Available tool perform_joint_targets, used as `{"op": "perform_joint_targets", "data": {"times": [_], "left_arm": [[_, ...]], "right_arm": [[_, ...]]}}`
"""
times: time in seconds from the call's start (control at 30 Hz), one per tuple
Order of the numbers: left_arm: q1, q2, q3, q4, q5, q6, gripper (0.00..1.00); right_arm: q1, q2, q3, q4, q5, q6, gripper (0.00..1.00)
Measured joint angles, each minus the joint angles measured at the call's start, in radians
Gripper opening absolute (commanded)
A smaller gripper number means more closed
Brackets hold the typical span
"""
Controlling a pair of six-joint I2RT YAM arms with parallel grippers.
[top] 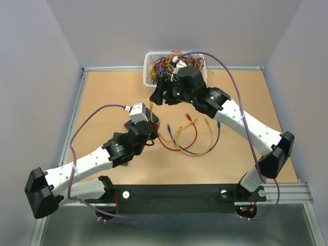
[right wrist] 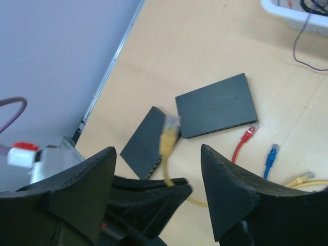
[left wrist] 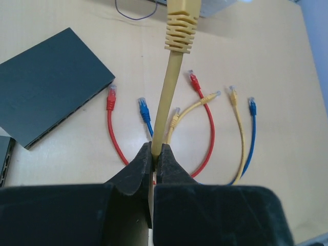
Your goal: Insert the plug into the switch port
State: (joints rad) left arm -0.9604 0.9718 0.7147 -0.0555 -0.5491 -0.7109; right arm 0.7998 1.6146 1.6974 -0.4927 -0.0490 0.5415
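Plug (left wrist: pixel 182 25) juts straight out from the left gripper (left wrist: pixel 155 154) clamped on its cable (left wrist: pixel 165 110), switch (left wrist: pixel 51 84) lying to its left; right gripper (right wrist: pixel 158 151) gapes empty.

Yellow plug (left wrist: pixel 181 25) upright, off surface; dark switch (left wrist: pixel 48 82) lying flat, apart.

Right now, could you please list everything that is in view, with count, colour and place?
switches: two, black, lying flat on the table
held cable: one, yellow, gripped below its plug
red cable: one, red, table centre
blue cable: one, blue, table centre
loose yellow plugs: three, yellow, among those cables
basket: one, white, far edge, holding tangled coloured wires
table: one, tan
left hand: one, black, shut on the held cable
right hand: one, black, open, above the switches
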Motion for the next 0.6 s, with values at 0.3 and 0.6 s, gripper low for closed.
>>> {"op": "perform_joint_targets", "data": {"times": [0.3, 0.6], "left_arm": [[-0.068, 0.114, 0.117, -0.15, -0.175, -0.15, 0.0], [-0.101, 0.095, 0.119, -0.189, -0.232, -0.205, 0.0]], "right_arm": [[0.133, 0.042, 0.122, -0.114, 0.234, -0.009, 0.53], [0.144, 0.095, 0.121, -0.206, 0.357, 0.013, 0.52]]}}
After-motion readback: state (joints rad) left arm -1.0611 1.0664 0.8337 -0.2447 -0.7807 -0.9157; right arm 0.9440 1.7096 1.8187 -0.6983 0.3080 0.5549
